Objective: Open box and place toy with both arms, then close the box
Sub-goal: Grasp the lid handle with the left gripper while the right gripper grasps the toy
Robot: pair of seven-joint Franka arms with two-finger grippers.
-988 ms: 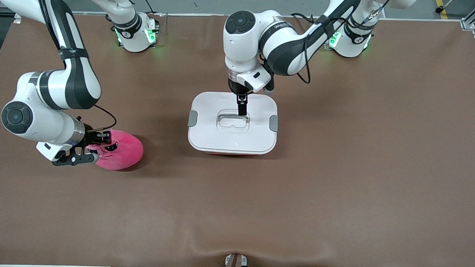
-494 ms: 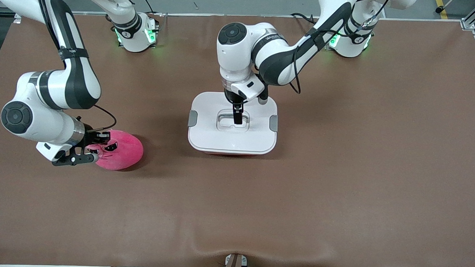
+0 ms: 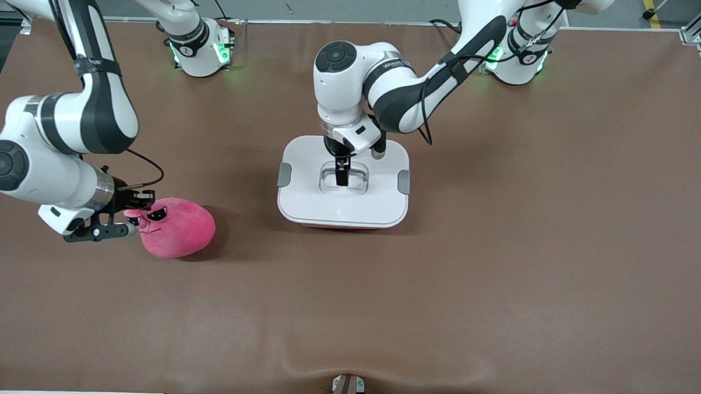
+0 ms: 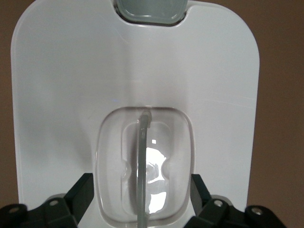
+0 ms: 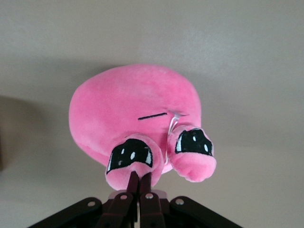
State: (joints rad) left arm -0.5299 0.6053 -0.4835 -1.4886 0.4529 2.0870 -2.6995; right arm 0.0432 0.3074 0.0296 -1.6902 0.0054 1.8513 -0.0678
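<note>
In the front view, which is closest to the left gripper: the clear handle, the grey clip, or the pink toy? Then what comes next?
From the left gripper:
1. Clear handle, in the middle of the box lid, right under the jaws.
2. Grey clip, on the lid's edge toward the left arm's end.
3. Pink toy, held up in the right gripper, toward the right arm's end.

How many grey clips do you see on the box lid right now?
2. One clip sits on the lid's edge toward the right arm's end of the table, the other clip toward the left arm's end. None seems hidden.
</note>
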